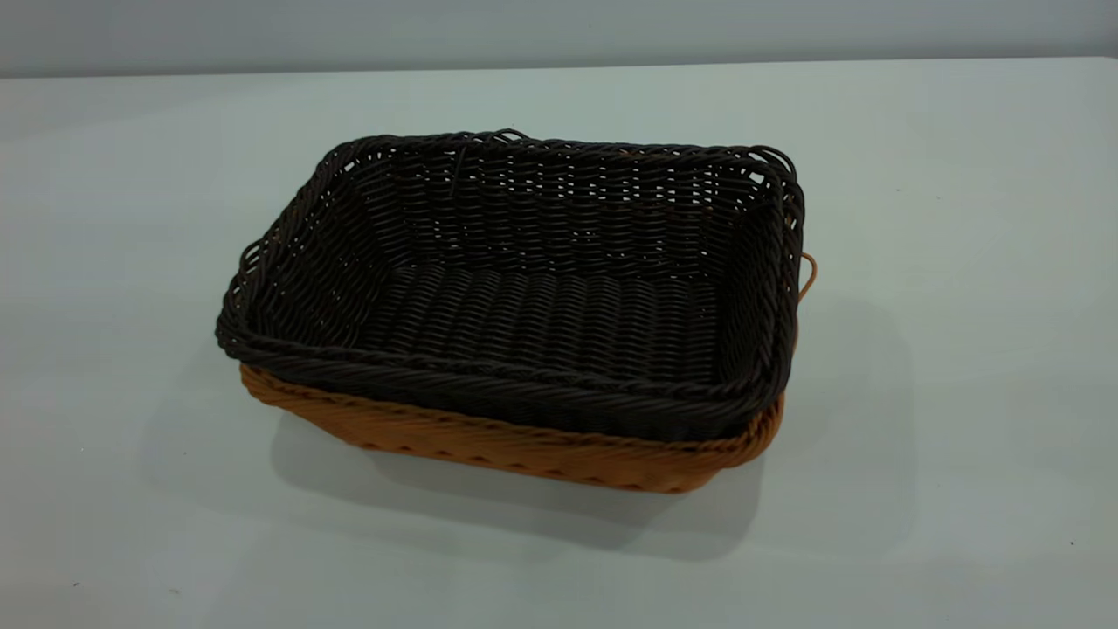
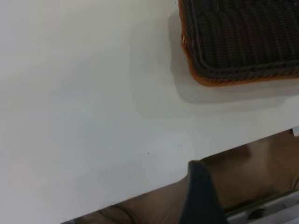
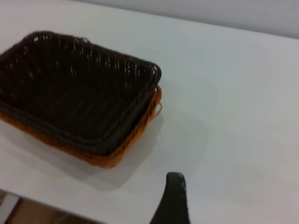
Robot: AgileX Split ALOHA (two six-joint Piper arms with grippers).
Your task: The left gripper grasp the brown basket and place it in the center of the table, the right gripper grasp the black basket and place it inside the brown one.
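Baskets nested mid-tabletop (image 1: 961, 175); task judged complete.
Black basket (image 1: 524, 288) is seated inside brown basket (image 1: 524, 450). Neither claw touches them; whether either is clenched cannot be told.

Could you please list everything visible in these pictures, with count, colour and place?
black basket: one, very dark brown-black, nested inside the brown basket.
brown basket: one, orange-tan, on the table around the black one, only its rim and lower wall showing.
table: one, pale grey-white, under both baskets.
left tool: one dark finger tip in the left wrist view, at the table's edge, apart from the baskets.
right tool: one dark finger tip in the right wrist view, apart from the baskets.
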